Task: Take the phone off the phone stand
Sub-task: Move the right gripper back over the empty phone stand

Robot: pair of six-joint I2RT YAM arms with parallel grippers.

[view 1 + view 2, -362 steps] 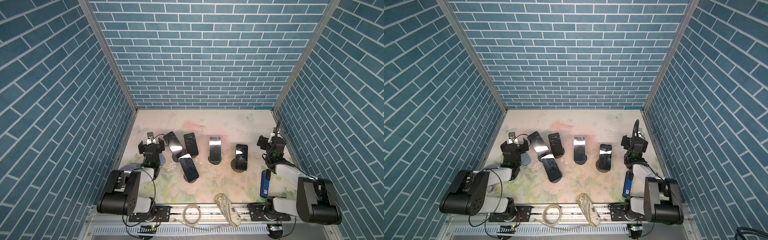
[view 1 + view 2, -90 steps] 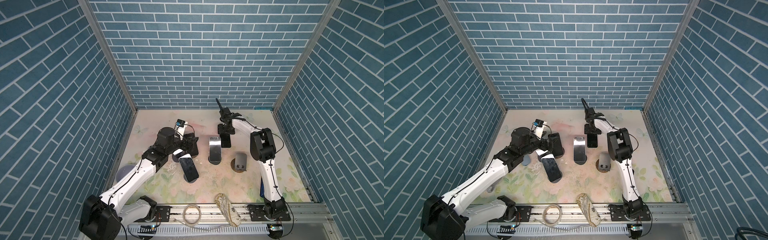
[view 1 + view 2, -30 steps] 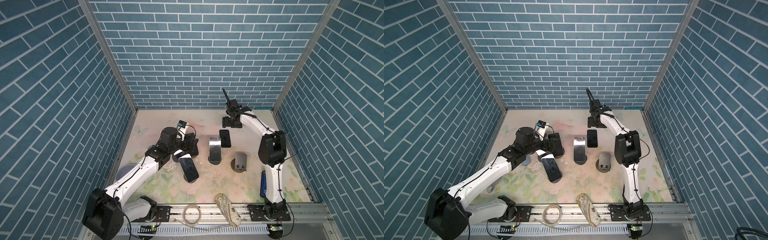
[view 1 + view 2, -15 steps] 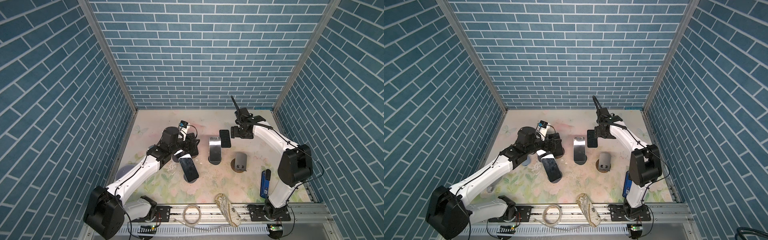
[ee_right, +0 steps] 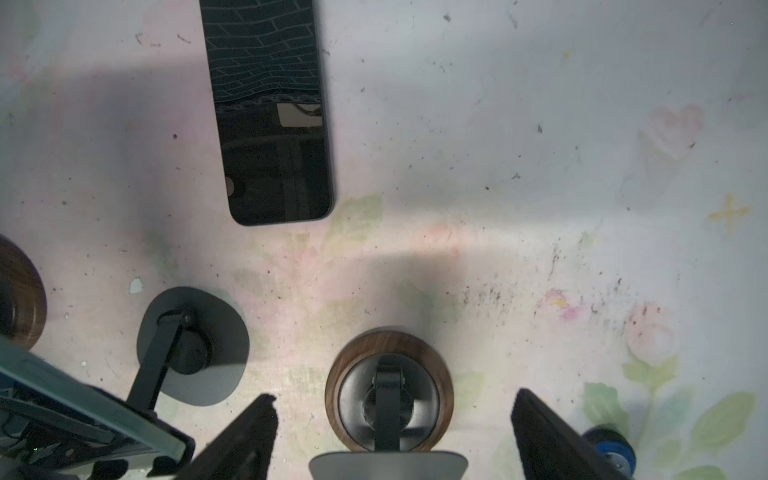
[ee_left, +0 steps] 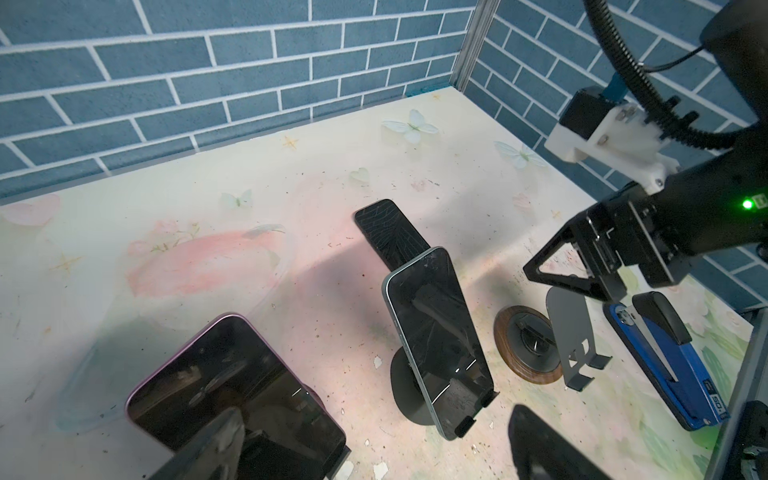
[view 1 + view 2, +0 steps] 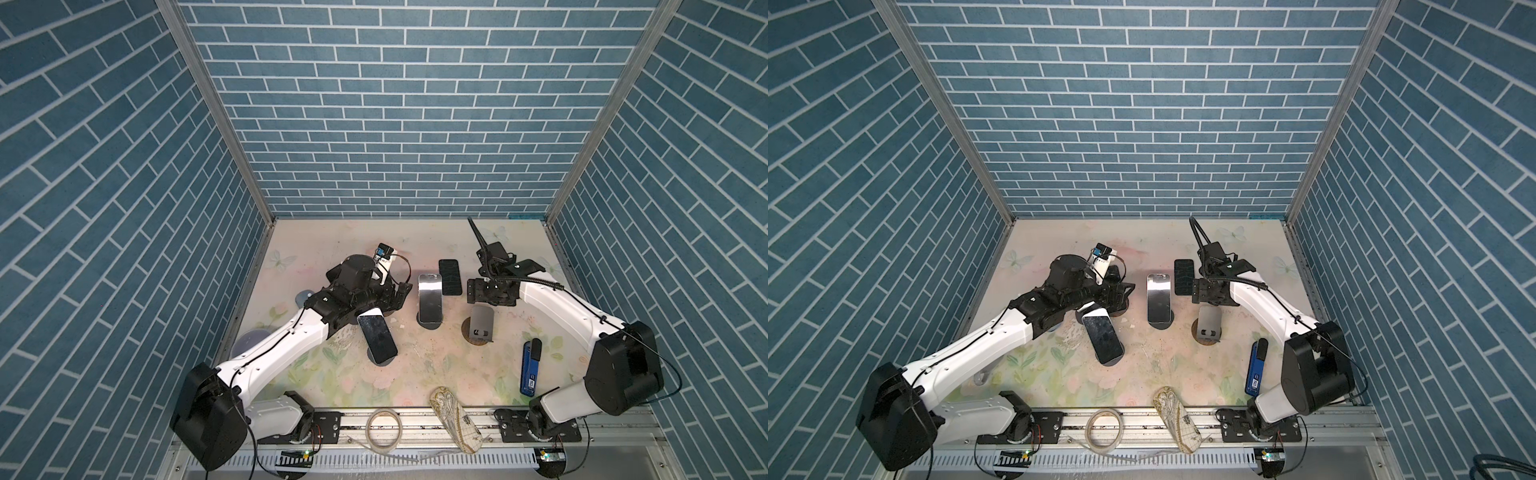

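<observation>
Right wrist view looks down on the empty wood-based phone stand (image 5: 388,399), and the right gripper (image 5: 392,415) hangs over it with its claw spread and nothing in it, while the black phone (image 5: 270,112) lies flat on the table (image 5: 540,166), apart from the stand. Flat and face-up it cannot topple, so I judge the removal done for this one. The left gripper (image 7: 397,297), claw spread wide and empty, is held high beside a propped purple-edged phone (image 6: 232,386), probably lined up to take it.
</observation>
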